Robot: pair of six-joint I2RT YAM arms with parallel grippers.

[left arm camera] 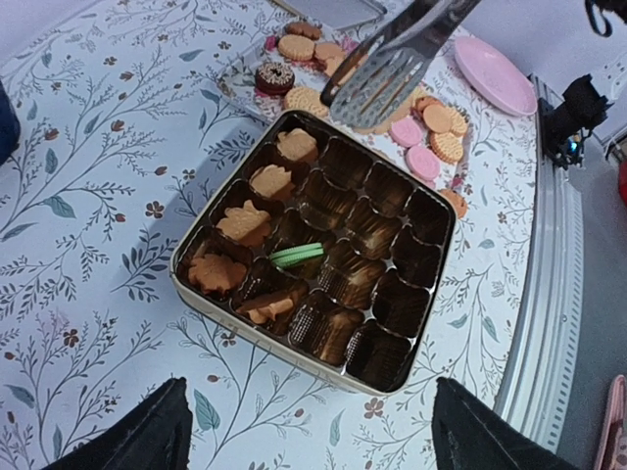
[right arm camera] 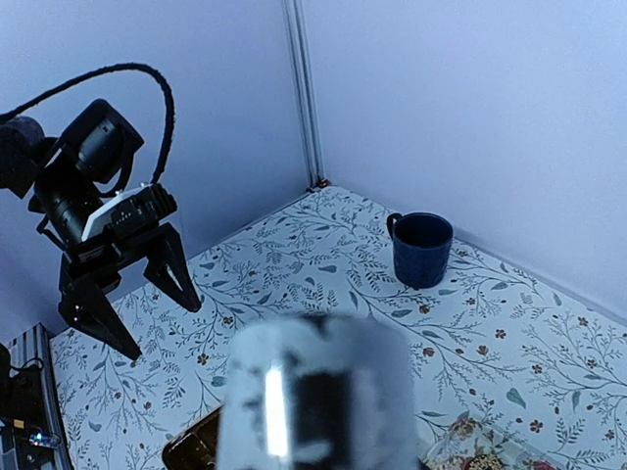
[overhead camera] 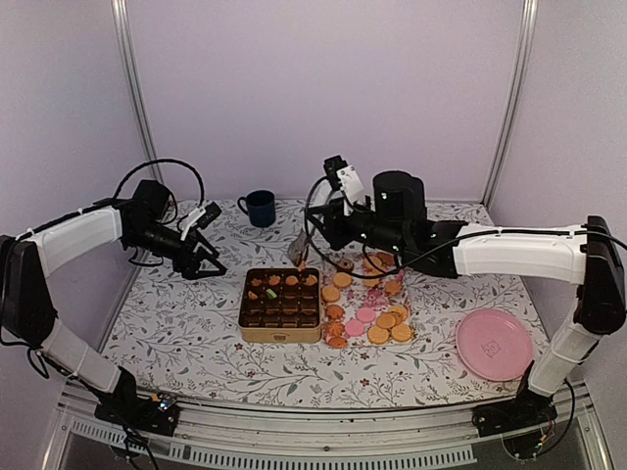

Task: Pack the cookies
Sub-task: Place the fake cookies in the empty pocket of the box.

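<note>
Loose cookies [overhead camera: 372, 315], mostly golden-orange with a few pink, lie right of a gold box [overhead camera: 281, 336] with dark cups. Some cups along the box's far row and left side hold cookies [left arm camera: 245, 223], one of them green [left arm camera: 296, 255]. My right gripper [overhead camera: 326, 227] is shut on metal tongs [overhead camera: 299, 251], whose slotted ends [left arm camera: 387, 73] hang above the box's far right corner. I cannot tell whether a cookie sits between them. The tongs [right arm camera: 313, 392] blur across the right wrist view and hide my fingers. My left gripper [overhead camera: 208, 258] hovers open left of the box, holding nothing.
A pink plate [overhead camera: 495, 343] lies at the front right. A blue mug [overhead camera: 261, 208] stands at the back, behind the box. White walls with metal posts close in the back and sides. A metal rail [left arm camera: 549, 294] runs along the table's near edge.
</note>
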